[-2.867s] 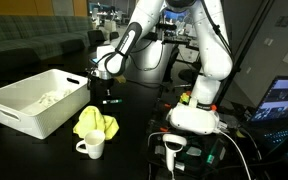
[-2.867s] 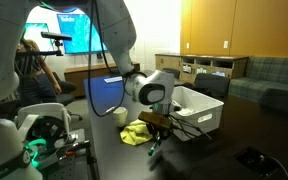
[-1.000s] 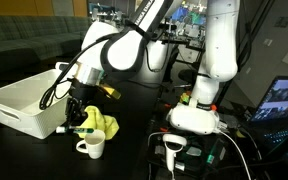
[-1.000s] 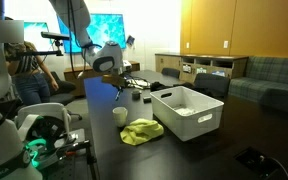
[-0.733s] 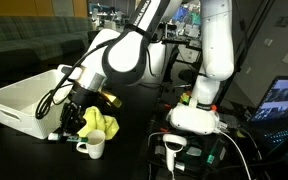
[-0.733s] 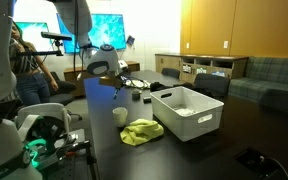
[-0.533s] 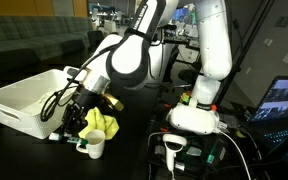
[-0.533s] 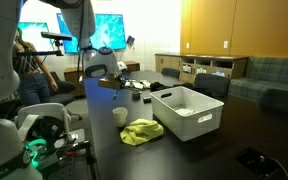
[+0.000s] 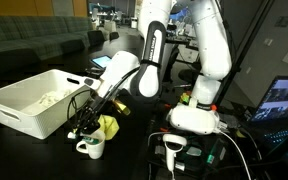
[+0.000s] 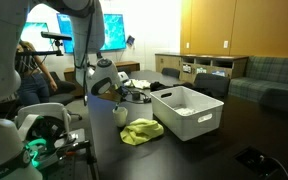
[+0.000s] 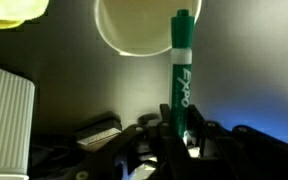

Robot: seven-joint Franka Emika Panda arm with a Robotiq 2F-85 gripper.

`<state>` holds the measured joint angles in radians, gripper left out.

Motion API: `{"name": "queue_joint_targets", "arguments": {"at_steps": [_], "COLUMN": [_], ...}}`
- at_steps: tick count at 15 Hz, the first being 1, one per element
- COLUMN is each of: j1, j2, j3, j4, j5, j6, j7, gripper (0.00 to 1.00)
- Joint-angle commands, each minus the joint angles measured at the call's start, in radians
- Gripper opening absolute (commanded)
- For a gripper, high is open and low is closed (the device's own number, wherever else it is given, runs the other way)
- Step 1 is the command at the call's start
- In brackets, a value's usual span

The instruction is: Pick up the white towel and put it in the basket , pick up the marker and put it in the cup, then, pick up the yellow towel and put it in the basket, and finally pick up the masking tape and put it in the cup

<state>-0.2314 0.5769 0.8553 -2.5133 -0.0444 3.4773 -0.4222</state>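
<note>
Holding the marker [image 11: 181, 70] nice and firm there: your gripper [image 11: 176, 138] has both fingers squeezed in on its lower end, so they're barely apart, just the width of the barrel. The rest of the green barrel sticks straight out past the fingertips in the wrist view.

The cup [image 11: 134, 35] sits right out ahead of the fingers, and the marker's far end lines up over the right part of its opening. I can't tell from that view whether the tip is inside the rim or only above it. In an exterior view the gripper hangs just over the cup [image 9: 91, 148], so it's close either way.

The yellow towel [image 11: 14, 10] is out past the fingers, off to 1 side and just beside the cup. The basket [image 11: 6, 115] is level with the fingers on that same side, near but not touching. The white towel [image 9: 49, 98] is lying inside the basket.
</note>
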Motion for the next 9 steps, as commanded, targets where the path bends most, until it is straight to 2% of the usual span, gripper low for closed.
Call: {"name": "queue_joint_targets", "arguments": {"at_steps": [1,5,9], "j1": [0.085,0.186,0.296], "j2": [-0.058,-0.075,-0.106], "j3": [-0.136,-0.275,-0.392], "j4": [-0.037,-0.036,-0.051], "j5": [-0.124,-0.189,-0.192], "j6": [0.075,0.118,0.156], "j7": [0.142,0.203,0.242], "gripper": [0.05,0.05,0.05]}}
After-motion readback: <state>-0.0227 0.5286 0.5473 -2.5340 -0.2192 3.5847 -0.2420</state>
